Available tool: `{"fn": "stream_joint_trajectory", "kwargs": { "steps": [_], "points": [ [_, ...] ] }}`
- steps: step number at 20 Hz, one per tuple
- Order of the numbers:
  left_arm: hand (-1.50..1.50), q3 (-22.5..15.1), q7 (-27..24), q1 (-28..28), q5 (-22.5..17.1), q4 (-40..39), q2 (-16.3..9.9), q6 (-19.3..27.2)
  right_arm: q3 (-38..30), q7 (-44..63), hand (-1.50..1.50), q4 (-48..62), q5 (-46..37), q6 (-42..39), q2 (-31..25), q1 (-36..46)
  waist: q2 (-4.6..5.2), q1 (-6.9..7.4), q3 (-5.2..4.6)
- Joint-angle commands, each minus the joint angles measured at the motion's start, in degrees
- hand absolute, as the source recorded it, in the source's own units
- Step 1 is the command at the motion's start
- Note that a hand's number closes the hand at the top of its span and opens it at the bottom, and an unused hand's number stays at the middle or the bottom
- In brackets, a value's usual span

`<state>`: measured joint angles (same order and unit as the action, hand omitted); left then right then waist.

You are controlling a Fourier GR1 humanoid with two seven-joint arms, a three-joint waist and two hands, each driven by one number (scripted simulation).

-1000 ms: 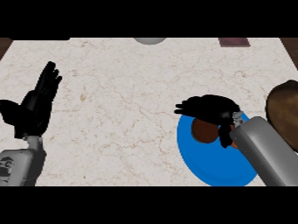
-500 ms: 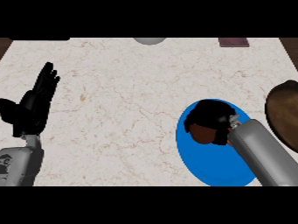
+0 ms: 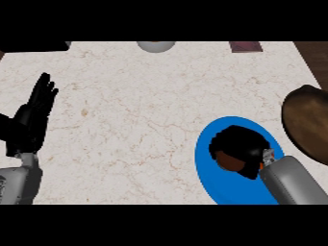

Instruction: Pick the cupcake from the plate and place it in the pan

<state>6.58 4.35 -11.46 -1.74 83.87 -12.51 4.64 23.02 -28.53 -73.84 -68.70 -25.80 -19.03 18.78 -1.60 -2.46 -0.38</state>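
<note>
Right hand (image 3: 241,144) fingers curl around the cupcake (image 3: 230,160) on the plate (image 3: 210,178); grasp mostly hidden. Risk: slipping before the pan (image 3: 315,125).

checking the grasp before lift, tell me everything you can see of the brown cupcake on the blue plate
Only a small part of the brown cupcake shows: a rounded, reddish-brown patch with a matte look, no wrapper or topping that can be made out. It sits over the round blue plate, toward the plate's upper half, left of the brown wooden-looking pan. The black right hand is curled over and round it, hiding its top and right side. Whether it rests on the plate or is lifted off cannot be told.
</note>
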Motion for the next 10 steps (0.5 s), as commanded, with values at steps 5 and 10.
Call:
{"fn": "stream_joint_trajectory", "kwargs": {
  "steps": [5,10],
  "points": [
    [0.0,1.8,-1.0,2.7,-0.1,0.6,-0.2,1.2,-3.4,10.8,1.5,-19.7,1.7,5.3,-2.7,-28.3,0.11,-4.41,0.19],
    [0.0,1.5,1.3,3.6,-0.9,3.7,-1.0,0.1,-11.1,7.6,1.5,-36.9,6.6,19.7,-4.0,-40.2,0.08,-3.28,0.4]
  ]
}}
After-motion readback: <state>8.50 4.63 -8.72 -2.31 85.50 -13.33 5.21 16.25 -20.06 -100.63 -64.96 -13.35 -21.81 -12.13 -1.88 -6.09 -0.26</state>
